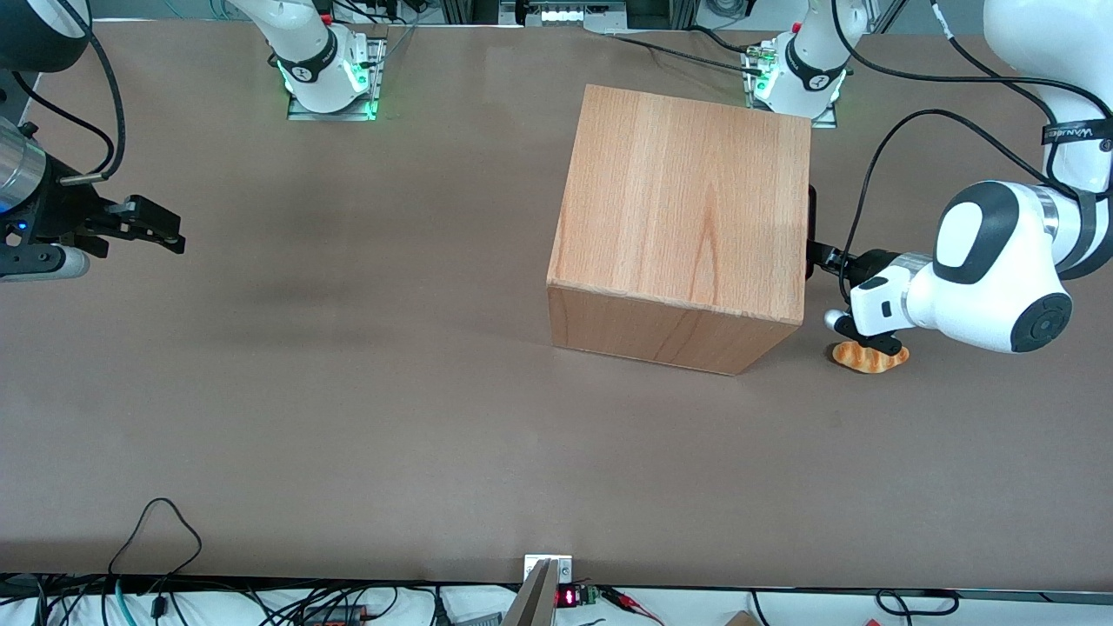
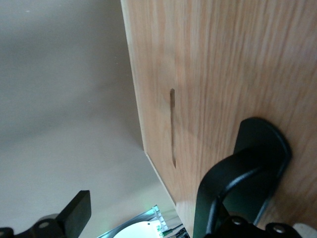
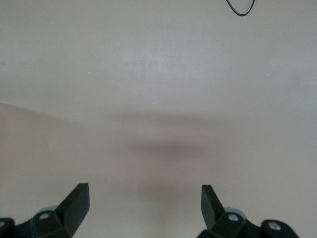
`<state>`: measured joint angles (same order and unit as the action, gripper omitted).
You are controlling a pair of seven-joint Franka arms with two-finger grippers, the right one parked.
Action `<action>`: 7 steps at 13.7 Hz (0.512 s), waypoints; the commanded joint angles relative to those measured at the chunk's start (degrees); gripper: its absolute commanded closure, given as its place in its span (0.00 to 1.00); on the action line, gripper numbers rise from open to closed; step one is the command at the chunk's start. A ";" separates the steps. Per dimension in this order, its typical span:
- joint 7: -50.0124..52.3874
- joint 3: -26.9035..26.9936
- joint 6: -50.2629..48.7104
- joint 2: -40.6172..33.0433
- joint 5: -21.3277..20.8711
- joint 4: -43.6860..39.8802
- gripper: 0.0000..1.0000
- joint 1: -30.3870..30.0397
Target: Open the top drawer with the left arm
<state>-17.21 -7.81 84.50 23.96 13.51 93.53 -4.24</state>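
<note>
Pale orange-brown wood cabinet [image 1: 683, 217] — black handle [image 2: 247, 168] — glossy white left arm [image 1: 991, 269], brown table [image 1: 348, 391].

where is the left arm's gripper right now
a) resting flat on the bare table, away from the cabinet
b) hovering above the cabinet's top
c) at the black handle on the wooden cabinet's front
c: the black two-finger gripper is against the wooden cabinet's front, with one finger at the slim black bar handle.

We see even, bright overhead light on the table [image 1: 348, 435], with soft diffuse shadows beside the cabinet [image 1: 687, 235]. Green indicator glow spills at the arm bases. White shells of the left arm [image 1: 1000, 269] show mild glare. In the left wrist view the gripper [image 2: 143, 218], close at the handle [image 2: 247, 168], is blurred.
</note>
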 commanded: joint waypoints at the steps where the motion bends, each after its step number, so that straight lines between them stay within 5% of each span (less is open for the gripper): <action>1: -1.51 0.16 1.89 0.30 -3.39 -0.54 0.00 -0.59; 7: -3.97 0.96 2.68 0.30 -7.08 -1.86 0.00 -2.96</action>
<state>-18.97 -7.11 84.91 23.67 10.77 93.00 -5.84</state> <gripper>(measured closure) 0.000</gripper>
